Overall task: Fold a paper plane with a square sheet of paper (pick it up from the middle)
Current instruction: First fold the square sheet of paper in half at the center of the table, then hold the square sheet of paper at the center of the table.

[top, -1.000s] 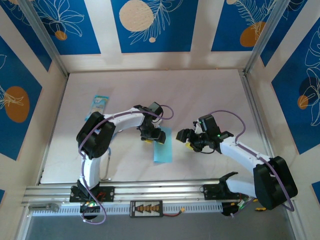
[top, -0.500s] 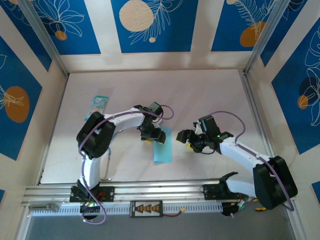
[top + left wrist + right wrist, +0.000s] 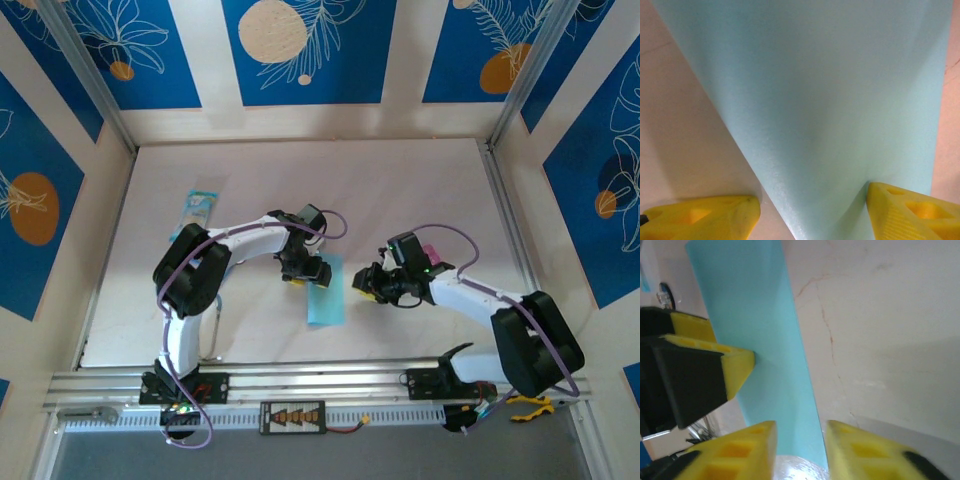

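The light-blue sheet of paper (image 3: 326, 292) is lying near the middle of the table (image 3: 420, 180), folded into a narrow strip with its long edges running toward the arms' bases. Bare tabletop is lying open on every side of it, and a printed packet (image 3: 200, 210) is sitting well apart at far left. The left gripper (image 3: 297, 277) is reaching in from the left on a bent arm, its fingers (image 3: 705, 215) standing wide apart with the paper between them. The right gripper (image 3: 368, 285) is stretching low from the right to the strip's right edge, its jaws drawn close with a slit showing. They are not pinching the paper.

Left fingers (image 3: 296, 281) partly cover the paper sheet (image 3: 328, 300).
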Robot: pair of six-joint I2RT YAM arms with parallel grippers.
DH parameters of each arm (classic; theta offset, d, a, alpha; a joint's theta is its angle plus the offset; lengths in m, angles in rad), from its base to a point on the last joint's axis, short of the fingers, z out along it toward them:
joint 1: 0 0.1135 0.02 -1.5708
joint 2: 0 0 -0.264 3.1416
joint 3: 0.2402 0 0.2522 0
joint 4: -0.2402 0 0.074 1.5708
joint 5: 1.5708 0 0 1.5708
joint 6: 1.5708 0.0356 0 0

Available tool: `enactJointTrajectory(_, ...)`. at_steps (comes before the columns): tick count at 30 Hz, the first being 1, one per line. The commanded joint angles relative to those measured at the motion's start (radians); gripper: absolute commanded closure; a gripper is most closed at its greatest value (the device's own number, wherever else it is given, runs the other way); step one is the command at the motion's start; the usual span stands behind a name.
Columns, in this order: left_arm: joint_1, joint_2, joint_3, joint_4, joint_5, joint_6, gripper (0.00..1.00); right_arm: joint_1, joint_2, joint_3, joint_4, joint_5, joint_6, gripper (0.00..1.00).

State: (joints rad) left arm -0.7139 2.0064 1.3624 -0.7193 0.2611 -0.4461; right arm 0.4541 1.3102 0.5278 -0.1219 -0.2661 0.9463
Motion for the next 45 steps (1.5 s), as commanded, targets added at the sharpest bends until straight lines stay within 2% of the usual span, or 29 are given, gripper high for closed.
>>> enactJointTrajectory(1,0.004,0.111,-0.045,0.103,-0.103,0.02,0.33,0.018,0.037,-0.002,0.068,-0.019,0.031,0.81)
enactJointTrajectory(4,0.004,0.11,-0.046,0.104,-0.102,0.023,0.33,0.039,0.079,0.013,0.098,-0.016,0.046,0.91)
enactJointTrajectory(9,0.004,0.109,-0.048,0.107,-0.099,0.026,0.33,0.081,0.142,0.042,0.132,0.009,0.074,0.99)
enactJointTrajectory(14,0.004,0.107,-0.049,0.117,-0.086,0.038,0.33,0.095,0.15,0.056,0.09,0.082,0.103,0.99)
enactJointTrajectory(21,0.004,0.108,-0.049,0.113,-0.097,0.052,0.33,0.073,0.042,-0.01,0.061,0.159,0.14,1.0)
enactJointTrajectory(27,0.005,0.107,-0.051,0.124,-0.099,0.05,0.33,0.056,0.012,-0.031,0.074,0.129,0.129,1.0)
enactJointTrajectory(45,0.004,0.123,-0.034,0.116,-0.101,0.056,0.32,0.079,0.096,0.011,0.112,0.045,0.098,1.0)
